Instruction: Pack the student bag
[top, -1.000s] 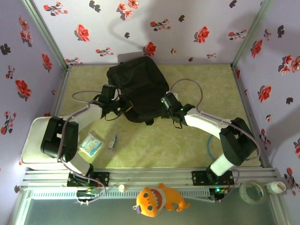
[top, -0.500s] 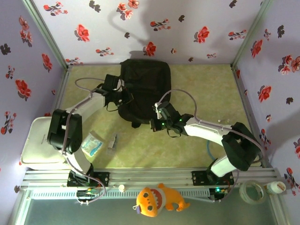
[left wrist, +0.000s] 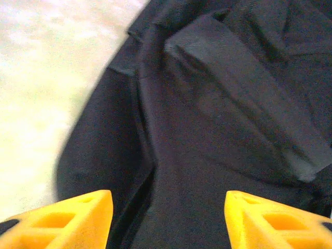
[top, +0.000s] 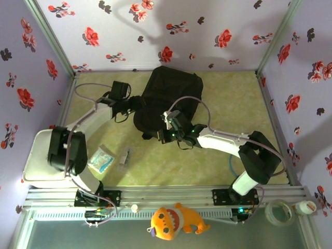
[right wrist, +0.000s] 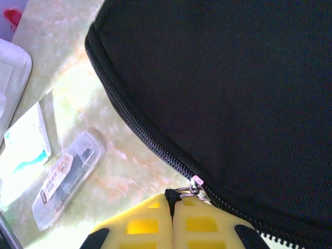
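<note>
1. Placement: the student bag (top: pixel 168 96) lies flat on the desk (top: pixel 233 98), toward the far wall and between the two arms.
2. Handling, as I judge it: the bag is black woven cloth, soft and limp, with no stiff shell. It will likely sag, fold and slide over the desk when tugged at one spot, so one arm should steady it while the other works the zip. It looks flat and unfilled, so it is probably light.
3. Where to take hold: the zip pull (right wrist: pixel 193 188) is the place for opening. The strap-like band (left wrist: pixel 244 104), or a fold of cloth near the zip, suits holding it down. The smooth broad panels offer little to pinch.
4. Right end effector (right wrist: pixel 172 210): its fingers are pressed together, pinching the zip pull at the bag's near edge. The zip track (right wrist: pixel 135 124) runs away along the rim.
5. Left end effector (left wrist: pixel 166 220): its fingers are spread over the bag's left side, with dark cloth between them and nothing gripped.
6. Count:
   - One student bag, with one zip pull in view.
   - One white-and-teal packet (top: pixel 101 158), one small clear case (top: pixel 123 155) and one white hard case (top: pixel 33 161). All three lie near the left arm's base, well apart from the bag.
   - One orange plush toy (top: pixel 174 220) and one tape roll (top: pixel 280 211), both by the front rail.
</note>
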